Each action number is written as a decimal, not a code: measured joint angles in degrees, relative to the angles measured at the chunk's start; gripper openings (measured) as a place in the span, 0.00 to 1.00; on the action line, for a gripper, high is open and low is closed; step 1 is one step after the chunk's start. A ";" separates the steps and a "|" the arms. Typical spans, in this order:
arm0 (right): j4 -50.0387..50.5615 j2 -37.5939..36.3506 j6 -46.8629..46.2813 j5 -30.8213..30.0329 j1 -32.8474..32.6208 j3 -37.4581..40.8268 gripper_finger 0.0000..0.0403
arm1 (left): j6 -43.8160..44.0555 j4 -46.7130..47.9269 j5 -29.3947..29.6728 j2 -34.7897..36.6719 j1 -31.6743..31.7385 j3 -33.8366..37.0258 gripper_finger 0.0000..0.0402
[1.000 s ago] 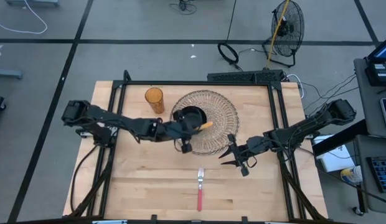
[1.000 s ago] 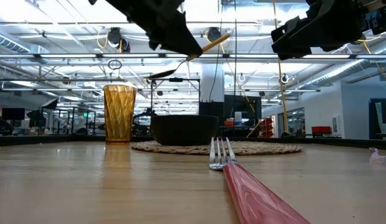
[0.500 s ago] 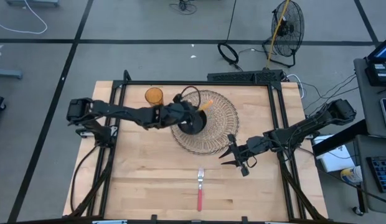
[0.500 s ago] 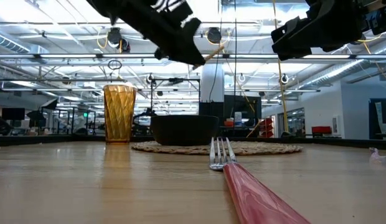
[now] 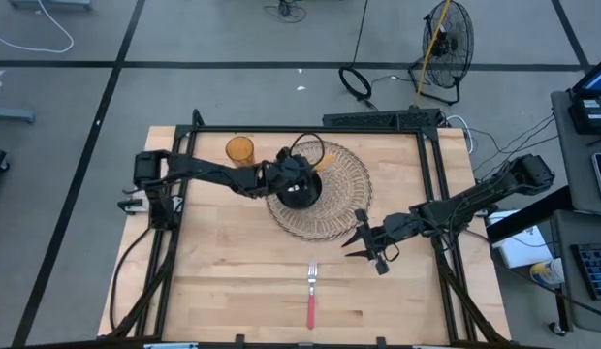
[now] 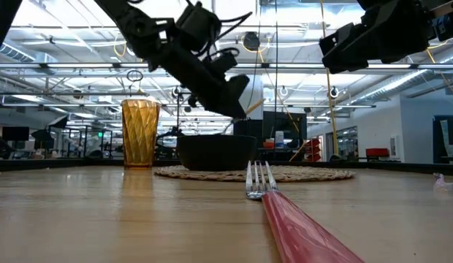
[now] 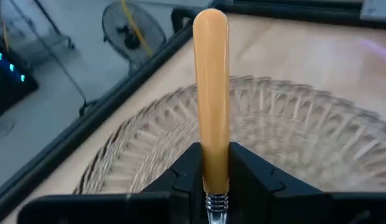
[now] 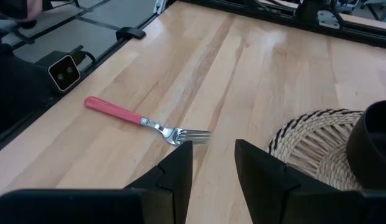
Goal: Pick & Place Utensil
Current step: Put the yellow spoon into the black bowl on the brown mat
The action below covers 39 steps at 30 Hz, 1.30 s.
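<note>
My left gripper [image 5: 302, 173] hovers over the black bowl [image 5: 300, 192] and is shut on a spoon with an orange handle [image 7: 210, 93]. The spoon's head is hidden under the gripper. The bowl [image 6: 215, 152] stands on a round woven mat [image 5: 341, 194]. A fork with a red handle [image 5: 311, 296] lies flat on the table near its near edge, tines toward the mat. My right gripper [image 5: 363, 240] waits open above the table, right of the mat, with the fork [image 8: 149, 121] ahead of it. My left gripper pinches the spoon's orange handle at its lower end [image 7: 211, 177], just above the metal collar [image 7: 216, 202], between its two fingers [image 7: 183, 171]. The handle's free end [image 5: 324, 160] sticks out toward the table's far right. The spoon is lifted clear of the table, over the bowl.
An amber faceted cup [image 5: 240, 151] stands upright near the far edge, left of the mat, close beside my left arm. The cup [image 6: 140, 133] is taller than the bowl. Bare wood lies on both sides of the fork along the near edge. Black frame rails border the table.
My left gripper has moved toward the table's far edge and to the right, and has come down close over the bowl. The spoon has gone with it; its head, which showed earlier in the low view, is now hidden.
</note>
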<state>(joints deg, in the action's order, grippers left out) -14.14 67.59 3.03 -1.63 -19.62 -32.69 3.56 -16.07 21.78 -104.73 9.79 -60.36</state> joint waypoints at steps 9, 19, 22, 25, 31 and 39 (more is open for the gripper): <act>0.92 0.00 -0.71 -0.04 0.00 0.00 0.29 | 1.62 -5.13 -0.71 -4.32 1.50 -0.12 0.13; 0.81 0.00 -0.87 -0.06 0.00 0.00 0.29 | 2.65 -5.03 0.18 -4.94 1.81 -0.15 0.18; 0.76 0.00 -0.87 -0.07 0.00 0.00 0.29 | 2.39 -5.11 0.20 -4.91 1.82 -0.15 0.15; 0.78 0.00 -0.87 -0.07 0.00 0.00 0.29 | 2.35 -5.02 -0.03 -4.94 1.82 -0.15 0.14; 0.78 0.00 -0.87 -0.07 0.00 0.00 0.29 | 2.43 -5.03 -0.15 -4.91 1.82 -0.15 0.20; 0.78 0.00 -0.89 -0.07 0.00 0.00 0.29 | 2.28 -5.00 -0.24 -4.91 1.82 -0.15 0.15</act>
<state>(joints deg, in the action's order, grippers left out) -13.37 67.59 2.14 -1.69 -19.62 -32.69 5.85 -21.07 21.54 -109.65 11.62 -60.51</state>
